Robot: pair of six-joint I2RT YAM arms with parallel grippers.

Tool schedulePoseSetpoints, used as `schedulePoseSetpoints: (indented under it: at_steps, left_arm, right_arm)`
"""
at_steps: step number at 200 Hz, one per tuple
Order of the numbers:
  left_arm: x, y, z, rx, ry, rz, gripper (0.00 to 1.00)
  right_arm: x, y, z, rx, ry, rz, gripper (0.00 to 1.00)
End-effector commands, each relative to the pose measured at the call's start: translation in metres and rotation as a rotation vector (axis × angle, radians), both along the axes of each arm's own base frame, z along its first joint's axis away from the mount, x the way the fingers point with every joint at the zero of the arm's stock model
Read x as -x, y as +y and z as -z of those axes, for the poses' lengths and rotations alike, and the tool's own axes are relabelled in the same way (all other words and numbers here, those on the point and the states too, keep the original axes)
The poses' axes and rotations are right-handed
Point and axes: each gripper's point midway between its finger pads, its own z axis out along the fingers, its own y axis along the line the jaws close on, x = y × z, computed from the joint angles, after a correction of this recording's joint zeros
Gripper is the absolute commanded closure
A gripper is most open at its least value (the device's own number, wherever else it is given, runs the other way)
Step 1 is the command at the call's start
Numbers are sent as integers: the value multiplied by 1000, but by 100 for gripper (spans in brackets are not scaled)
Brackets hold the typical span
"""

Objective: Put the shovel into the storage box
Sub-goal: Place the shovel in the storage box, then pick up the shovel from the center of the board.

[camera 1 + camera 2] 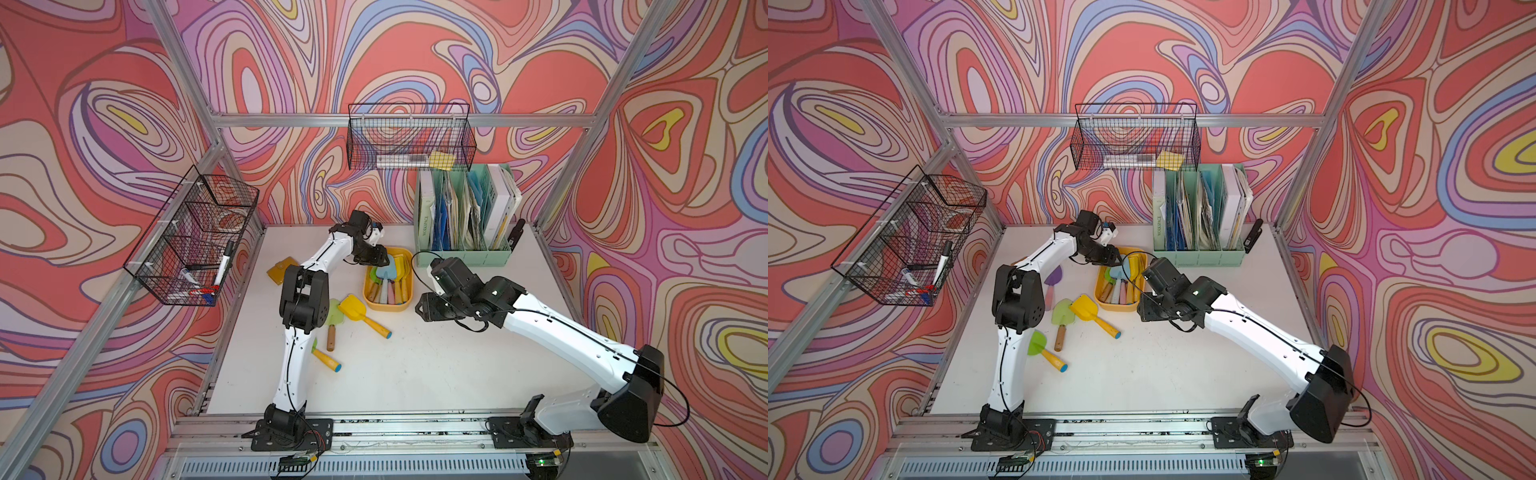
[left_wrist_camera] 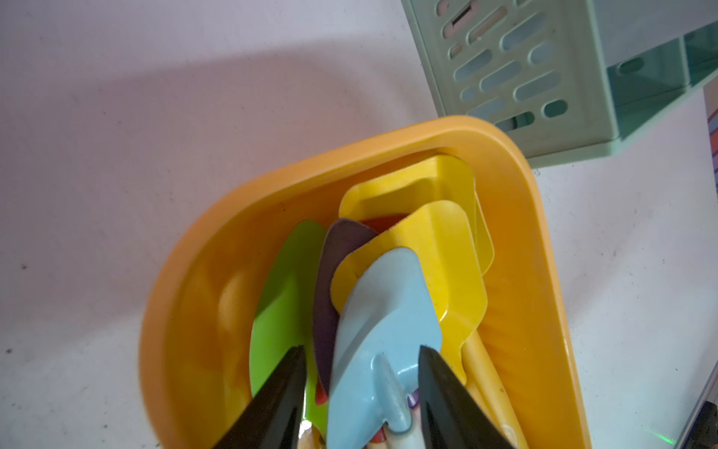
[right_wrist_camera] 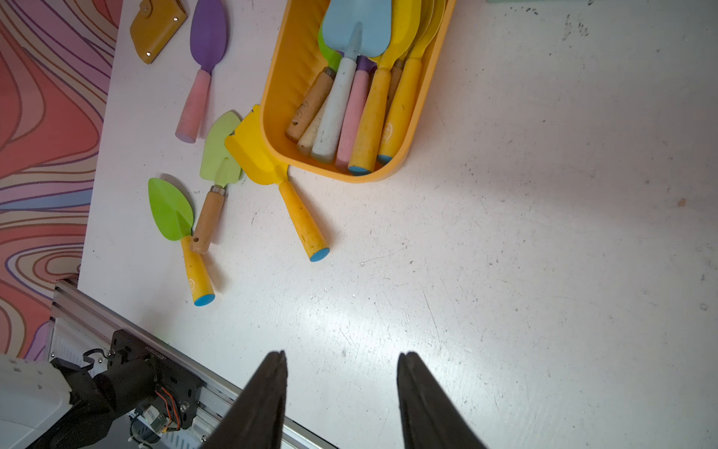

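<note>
1. Left gripper (image 2: 361, 348) jaws spread, straddling the light-blue shovel (image 2: 384, 303) at its neck, no clamp.
2. Light-blue shovel lies atop other shovels (image 2: 439, 248) inside the storage box (image 2: 466, 131).
3. Right gripper (image 3: 342, 354) jaws apart, empty, above the table (image 3: 505, 233).

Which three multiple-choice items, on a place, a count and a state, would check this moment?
1. The light blue shovel lies: A) in the storage box, atop other shovels; B) under the box; C) upright beside it.
2. Shovels lying on the table outside the box: A) two; B) four; C) six.
3. The right gripper is: A) shut on a shovel; B) shut on the box rim; C) open, empty.
Key: 1A, its blade tops the pile in the box; 2B, a purple shovel, a yellow shovel and two green shovels lie loose; 3C, its jaws stand apart over bare table.
</note>
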Motion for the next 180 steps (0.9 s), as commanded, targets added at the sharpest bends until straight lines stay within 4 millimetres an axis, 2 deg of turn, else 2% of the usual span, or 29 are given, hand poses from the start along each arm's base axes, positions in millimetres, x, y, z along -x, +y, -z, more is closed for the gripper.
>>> schedulePoseSetpoints:
  at_steps: [1, 52, 67, 79, 107, 135, 159, 180]
  left_arm:
    - [0, 4, -53, 27, -77, -19, 42]
    - [8, 7, -122, 85, -204, -65, 21]
    - [13, 18, -136, 52, -226, -116, 15]
    - [19, 33, -142, -6, -220, -175, 14]
    - [47, 81, -140, -215, -124, -346, 16]
    - [95, 131, -128, -441, 26, -497, 16]
    - [133, 154, -110, -562, 129, -539, 17]
    - [151, 168, -84, -581, 201, -580, 18]
  right_arm:
    - [0, -2, 3, 0, -4, -12, 52]
    - [2, 1, 9, 22, -1, -67, 52]
    - [2, 4, 10, 21, 0, -79, 52]
    - [1, 6, 9, 14, -2, -84, 52]
    - [0, 10, 9, 3, -8, -101, 52]
    - [0, 13, 7, -5, -16, -122, 52]
    - [0, 19, 8, -20, -15, -148, 52]
    - [1, 23, 10, -34, -11, -164, 53]
